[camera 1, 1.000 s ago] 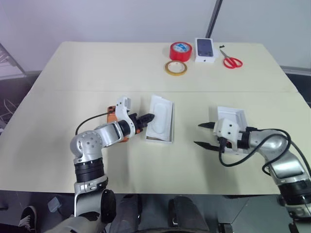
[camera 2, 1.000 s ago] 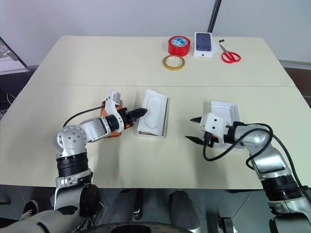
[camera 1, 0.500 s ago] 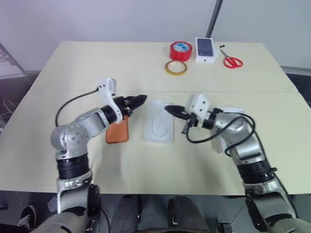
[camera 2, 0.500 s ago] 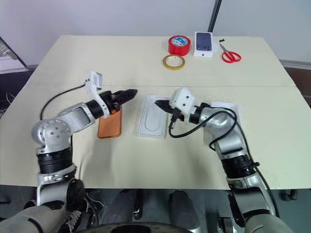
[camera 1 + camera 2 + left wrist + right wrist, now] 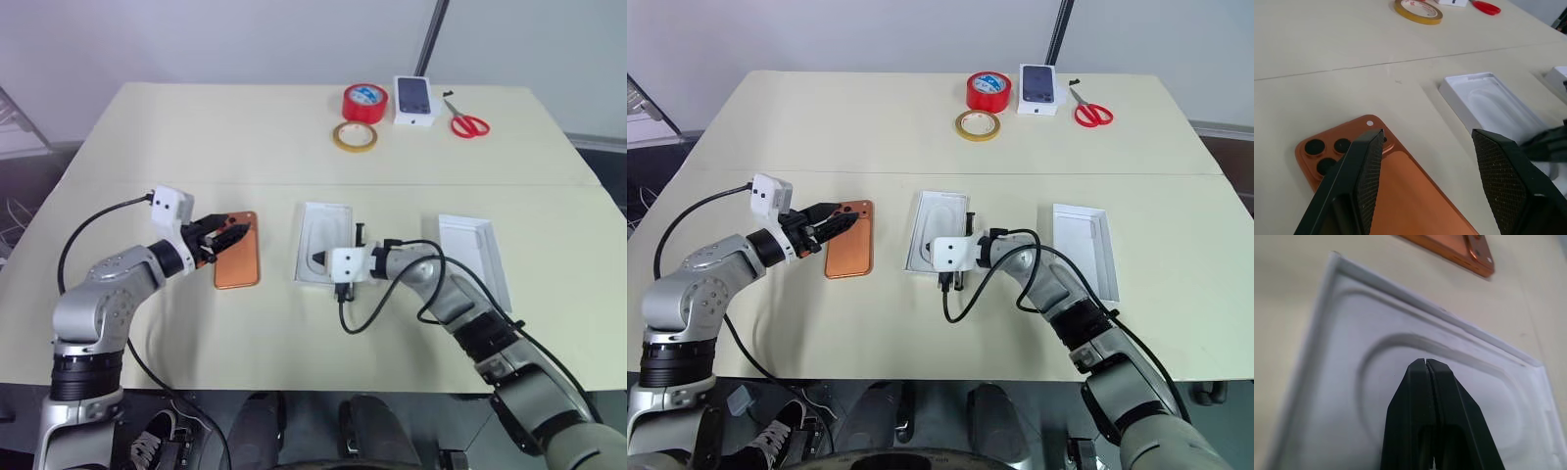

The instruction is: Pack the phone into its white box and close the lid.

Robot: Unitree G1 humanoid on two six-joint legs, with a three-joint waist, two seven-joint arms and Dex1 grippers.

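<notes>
The orange phone lies back up on the table, its dark camera cluster at the far corner in the left wrist view. My left gripper hovers open just over the phone's far left edge, holding nothing. To the right of the phone, the white box lies open with a moulded recess. My right gripper is shut and empty, its tip over the box's near end; I cannot tell whether it touches. The lid lies upturned further right.
At the table's far side are a red tape roll, a yellow tape ring, a small white box printed with a dark phone and red scissors. A cable loops from my right wrist onto the table.
My left gripper drew back left from the box to above the phone, uncovering it. My right gripper shut and swung left from beside the lid to the box.
</notes>
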